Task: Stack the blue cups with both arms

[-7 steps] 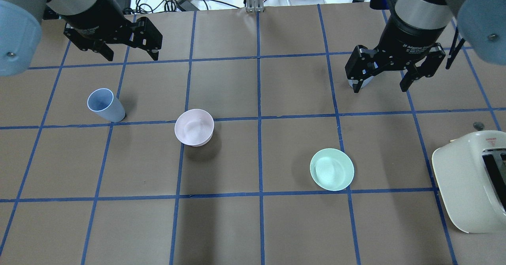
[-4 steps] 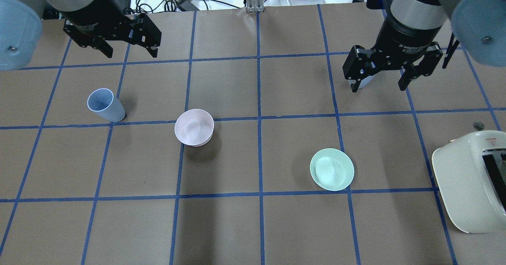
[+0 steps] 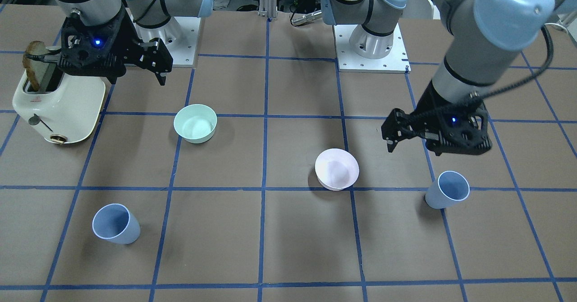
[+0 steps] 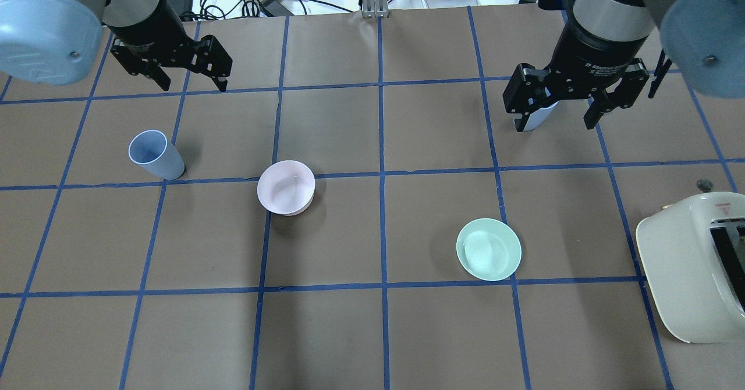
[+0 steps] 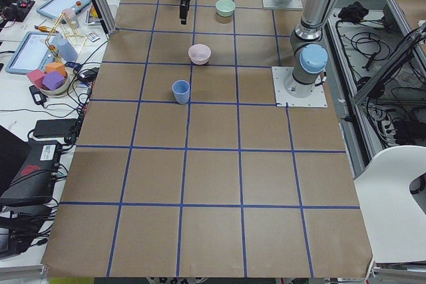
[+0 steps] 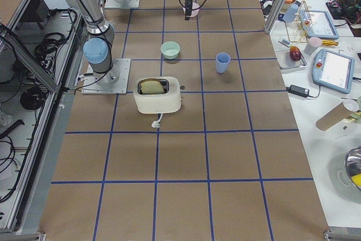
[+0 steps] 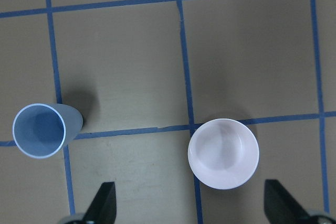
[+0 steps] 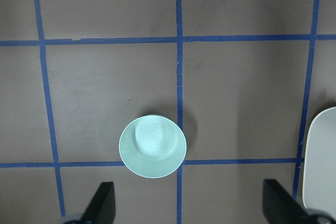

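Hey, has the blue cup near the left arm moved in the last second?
No. In the overhead view the blue cup stands upright with its base just beyond the same tape crossing as before.

Our left arm (image 4: 134,6) reaches forward with its wrist turned down. The left claw (image 4: 192,80) hangs from it, its 2 fingers spread wide. Our right arm (image 4: 611,11) takes much the same pose on the other side, and the right claw (image 4: 554,123) points straight down, its 2 fingers also wide apart. In each wrist view the fingertips (image 7: 105,203) sit near opposite lower corners. The 2 arms are well apart.
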`<state>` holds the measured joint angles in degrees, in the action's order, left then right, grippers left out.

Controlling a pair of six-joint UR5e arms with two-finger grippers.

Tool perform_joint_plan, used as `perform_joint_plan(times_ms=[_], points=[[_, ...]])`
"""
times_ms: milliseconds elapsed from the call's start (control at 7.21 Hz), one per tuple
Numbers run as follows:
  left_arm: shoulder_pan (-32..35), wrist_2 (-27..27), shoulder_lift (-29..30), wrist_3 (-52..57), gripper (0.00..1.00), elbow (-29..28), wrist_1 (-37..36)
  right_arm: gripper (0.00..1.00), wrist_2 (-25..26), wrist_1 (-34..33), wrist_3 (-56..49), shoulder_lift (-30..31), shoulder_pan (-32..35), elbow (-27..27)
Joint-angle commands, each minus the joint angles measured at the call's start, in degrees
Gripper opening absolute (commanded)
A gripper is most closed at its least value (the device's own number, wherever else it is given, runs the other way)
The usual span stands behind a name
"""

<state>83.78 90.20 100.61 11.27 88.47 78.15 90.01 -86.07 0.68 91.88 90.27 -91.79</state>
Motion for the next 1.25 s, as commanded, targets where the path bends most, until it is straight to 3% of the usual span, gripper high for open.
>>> perform_joint_plan(times_ms=[0, 832, 970, 1109], points=[[-6.50, 0.33, 6.93, 7.08, 1.00, 0.65, -3.51, 1.00, 0.08, -0.15, -0.42, -0.21, -0.01, -0.15], [-7.40, 5.34, 14.61, 7.62, 0.99, 4.34, -6.43, 1.00, -0.36, -1.72, -0.77, -0.30, -0.62, -0.15], [-7.40, 6.38, 14.87, 7.36, 0.91, 5.13, -6.60, 1.00, -0.28, -1.82, -0.94, -0.56, -0.97, -0.32], [-7.40, 7.27, 15.05, 7.62, 0.28, 5.39, -7.56, 1.00, -0.28, -1.73, -0.95, -0.82, -1.33, 0.11]])
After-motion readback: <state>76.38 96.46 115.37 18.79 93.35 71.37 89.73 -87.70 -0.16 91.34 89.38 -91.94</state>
